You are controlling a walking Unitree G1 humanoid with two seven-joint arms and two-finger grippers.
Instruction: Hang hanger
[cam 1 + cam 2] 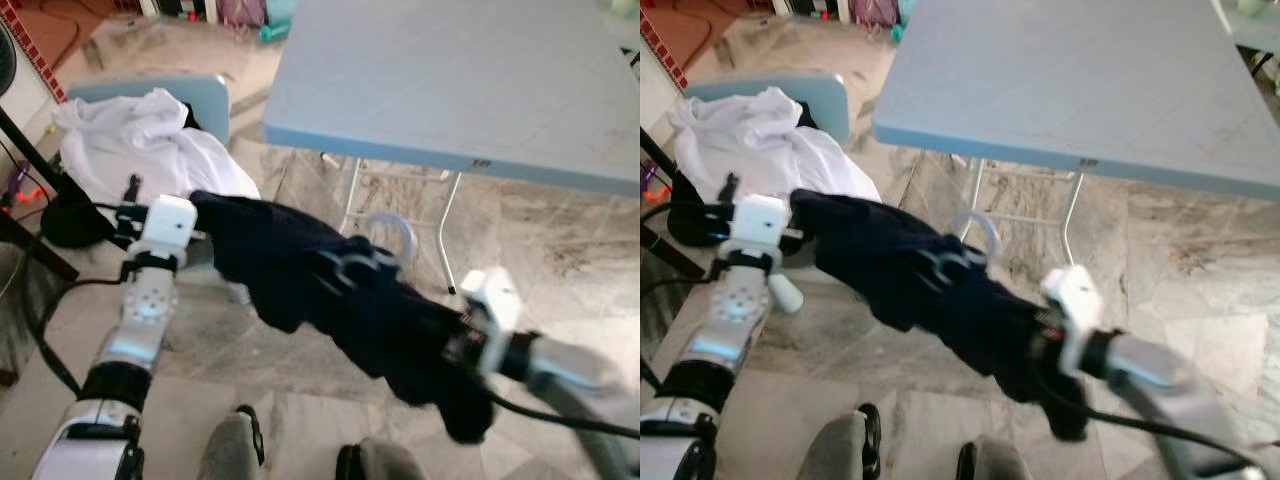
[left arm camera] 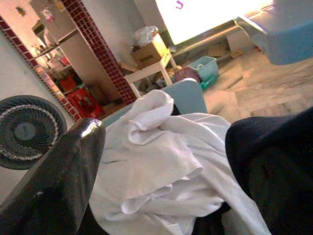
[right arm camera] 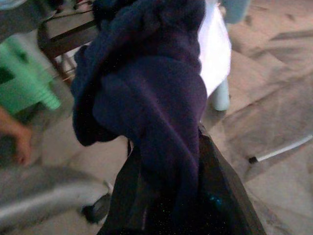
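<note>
A dark navy garment [image 1: 330, 290] hangs stretched between my two grippers, above the marble floor. A pale hanger hook [image 1: 396, 233] sticks up from its middle. My left gripper [image 1: 205, 232] is at the garment's left end, where the cloth lies against it [image 2: 274, 161]. At the lower, right end, my right gripper [image 1: 445, 335] is shut on the garment, and the cloth bunches up between its black fingers [image 3: 220, 196].
A blue-grey folding table [image 1: 450, 80] stands ahead with white legs under it. A white cloth pile [image 1: 140, 140] lies on a light-blue chair [image 1: 205, 95] at the left. A fan [image 2: 27, 132], a green stool [image 3: 24, 78] and a person's hand [image 3: 14, 139] are nearby.
</note>
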